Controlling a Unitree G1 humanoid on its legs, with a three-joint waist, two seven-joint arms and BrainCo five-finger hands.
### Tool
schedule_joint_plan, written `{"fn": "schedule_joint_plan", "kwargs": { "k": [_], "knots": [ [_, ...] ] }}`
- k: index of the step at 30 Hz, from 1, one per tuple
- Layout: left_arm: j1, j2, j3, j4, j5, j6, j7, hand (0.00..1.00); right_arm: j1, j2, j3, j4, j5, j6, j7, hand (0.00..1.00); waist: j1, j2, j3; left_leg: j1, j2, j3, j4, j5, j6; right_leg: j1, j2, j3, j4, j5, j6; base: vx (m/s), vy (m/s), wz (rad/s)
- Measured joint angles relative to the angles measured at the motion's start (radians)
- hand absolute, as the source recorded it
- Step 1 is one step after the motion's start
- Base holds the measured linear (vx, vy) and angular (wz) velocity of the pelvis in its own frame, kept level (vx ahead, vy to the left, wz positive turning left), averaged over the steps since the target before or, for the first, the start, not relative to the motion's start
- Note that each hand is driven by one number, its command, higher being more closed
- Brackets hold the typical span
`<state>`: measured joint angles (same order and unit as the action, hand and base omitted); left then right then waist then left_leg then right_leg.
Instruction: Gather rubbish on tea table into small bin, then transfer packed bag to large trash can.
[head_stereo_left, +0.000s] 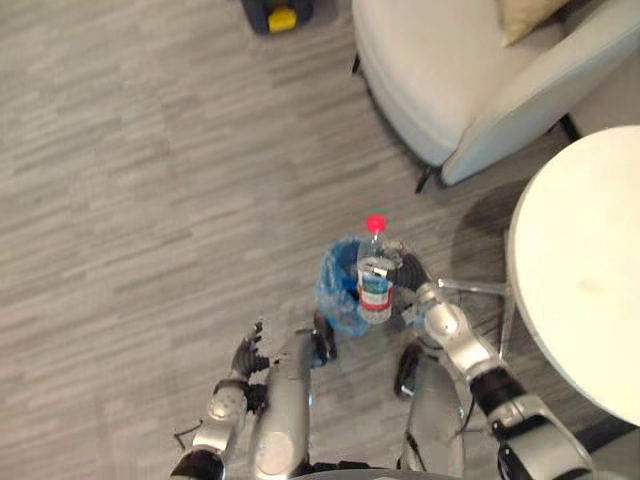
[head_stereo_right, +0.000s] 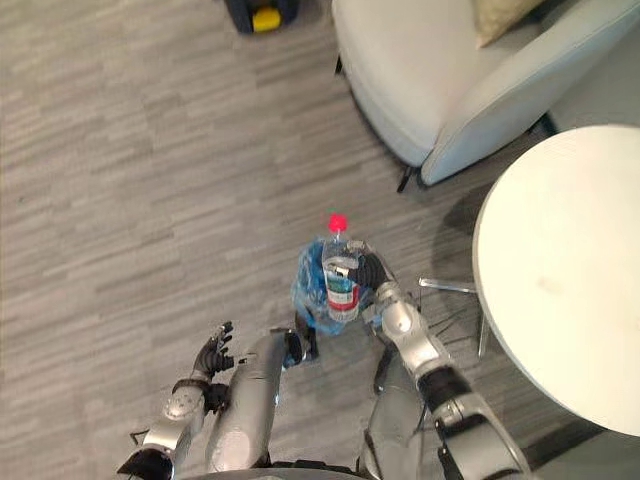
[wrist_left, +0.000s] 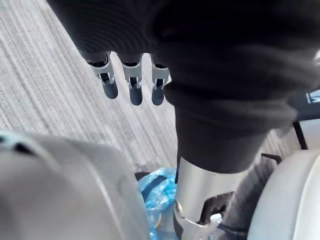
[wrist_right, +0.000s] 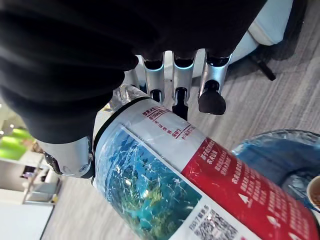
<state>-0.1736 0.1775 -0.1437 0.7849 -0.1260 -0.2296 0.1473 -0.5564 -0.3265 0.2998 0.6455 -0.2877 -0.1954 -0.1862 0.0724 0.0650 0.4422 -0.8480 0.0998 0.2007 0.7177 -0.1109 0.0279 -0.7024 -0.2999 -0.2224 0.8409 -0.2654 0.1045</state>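
A clear plastic bottle (head_stereo_left: 376, 277) with a red cap and a red, white and blue label stands upright in my right hand (head_stereo_left: 412, 272), whose fingers (wrist_right: 176, 80) curl round it. The bottle (wrist_right: 200, 185) hangs just above a small bin lined with a blue bag (head_stereo_left: 343, 285) on the floor. A cup lies inside the bin (wrist_right: 300, 165). My left hand (head_stereo_left: 247, 355) hangs low at my left side, fingers (wrist_left: 132, 80) straight and holding nothing.
A round white tea table (head_stereo_left: 585, 270) stands to the right on thin metal legs. A pale armchair (head_stereo_left: 460, 80) with a cushion sits at the back right. A dark and yellow object (head_stereo_left: 278, 14) lies on the grey plank floor at the back.
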Motion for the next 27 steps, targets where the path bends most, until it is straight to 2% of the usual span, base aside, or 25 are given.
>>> {"fn": "schedule_joint_plan", "kwargs": {
  "k": [3, 5, 7, 10, 13, 14, 21, 27],
  "knots": [
    [-0.048, -0.04, 0.051, -0.015, -0.033, -0.014, 0.022, 0.0, -0.064, -0.017, 0.02, -0.002, -0.023, 0.012, -0.04, 1.0, 0.0, 0.003, 0.01, -0.126, 0.004, -0.019, 0.066, -0.001, 0.001, -0.118, -0.011, -0.004, 0.085, -0.021, -0.012, -0.14, -0.059, 0.15],
    [-0.085, -0.077, 0.111, -0.098, -0.063, -0.025, 0.037, 0.0, -0.12, -0.022, 0.021, -0.026, -0.038, 0.032, -0.077, 1.0, 0.002, 0.006, 0.026, -0.259, 0.005, -0.033, 0.132, -0.008, 0.011, -0.249, -0.029, -0.004, 0.181, -0.052, -0.021, -0.16, -0.058, 0.27],
    [-0.112, -0.087, 0.137, -0.155, -0.08, -0.035, 0.05, 0.0, -0.165, -0.027, 0.022, -0.044, -0.039, 0.049, -0.089, 1.0, 0.004, 0.01, 0.05, -0.334, 0.018, -0.016, 0.161, -0.009, 0.011, -0.327, -0.046, -0.004, 0.241, -0.073, -0.025, -0.17, -0.081, 0.35],
    [-0.136, -0.083, 0.177, -0.235, -0.099, -0.048, 0.064, 0.0, -0.257, -0.042, 0.016, -0.046, -0.037, 0.058, -0.11, 1.0, 0.033, 0.01, 0.074, -0.445, 0.077, 0.053, 0.191, -0.008, 0.011, -0.466, -0.06, 0.011, 0.315, -0.093, -0.042, -0.17, -0.126, 0.26],
    [-0.136, -0.086, 0.191, -0.282, -0.131, -0.066, 0.077, 0.0, -0.306, -0.051, 0.012, -0.046, -0.033, 0.073, -0.138, 1.0, 0.058, 0.011, 0.078, -0.528, 0.092, 0.049, 0.26, -0.008, 0.011, -0.549, -0.073, 0.021, 0.399, -0.118, -0.053, -0.12, -0.075, 0.12],
    [-0.136, -0.082, 0.196, -0.306, -0.14, -0.067, 0.076, 0.0, -0.324, -0.051, 0.011, -0.046, -0.026, 0.076, -0.146, 0.0, 0.056, 0.011, 0.078, -0.557, 0.093, 0.046, 0.28, -0.008, 0.011, -0.574, -0.083, 0.021, 0.426, -0.131, -0.058, -0.1, -0.052, 0.17],
    [-0.136, -0.06, 0.204, -0.337, -0.15, -0.067, 0.078, 0.0, -0.357, -0.032, -0.022, -0.054, -0.015, 0.096, -0.187, 0.0, 0.055, 0.011, 0.078, -0.605, 0.092, 0.047, 0.302, -0.008, 0.011, -0.624, -0.092, 0.029, 0.458, -0.144, -0.052, -0.07, -0.018, 0.05],
    [-0.136, -0.059, 0.203, -0.341, -0.15, -0.067, 0.079, 0.0, -0.371, -0.036, -0.06, -0.146, -0.019, 0.094, -0.229, 0.0, 0.051, 0.011, 0.078, -0.605, 0.091, 0.052, 0.281, -0.008, 0.011, -0.626, -0.09, 0.025, 0.448, -0.143, -0.052, -0.07, -0.014, 0.05]
  ]
}}
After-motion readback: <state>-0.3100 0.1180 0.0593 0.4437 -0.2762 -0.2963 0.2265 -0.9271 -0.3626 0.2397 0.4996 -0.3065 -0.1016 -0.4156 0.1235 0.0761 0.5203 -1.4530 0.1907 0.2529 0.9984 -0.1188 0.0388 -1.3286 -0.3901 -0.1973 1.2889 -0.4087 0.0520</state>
